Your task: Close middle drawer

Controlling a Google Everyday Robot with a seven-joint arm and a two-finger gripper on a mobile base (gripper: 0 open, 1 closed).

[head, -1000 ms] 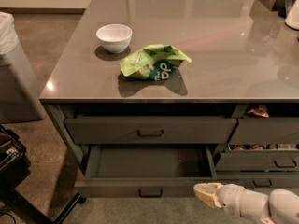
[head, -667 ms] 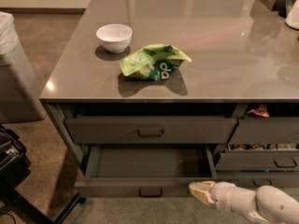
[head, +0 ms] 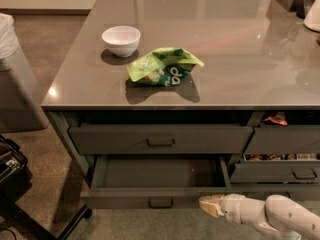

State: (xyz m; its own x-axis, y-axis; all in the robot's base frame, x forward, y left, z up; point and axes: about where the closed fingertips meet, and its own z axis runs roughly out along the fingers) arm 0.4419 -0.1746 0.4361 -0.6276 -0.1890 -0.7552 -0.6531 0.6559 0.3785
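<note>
The middle drawer [head: 125, 200] is the wide dark grey-green one under the counter, pulled far out, with its plain dark inside showing. Its small loop handle [head: 160, 202] sits at the centre of the front panel. My gripper [head: 212, 206] comes in from the lower right on a white arm. Its tan tip is shut and empty, at the right end of the drawer's front panel, touching it or just short of it.
The wide top drawer [head: 160, 140] above stands slightly out. Narrower drawers [head: 280, 171] to the right are partly open with items inside. A white bowl [head: 121, 40] and a green chip bag [head: 164, 66] lie on the counter. A dark cart [head: 12, 171] stands at the left on the floor.
My gripper has moved left along the front of the open drawer, reaching the right end of its panel. The drawer has moved slightly inward.
</note>
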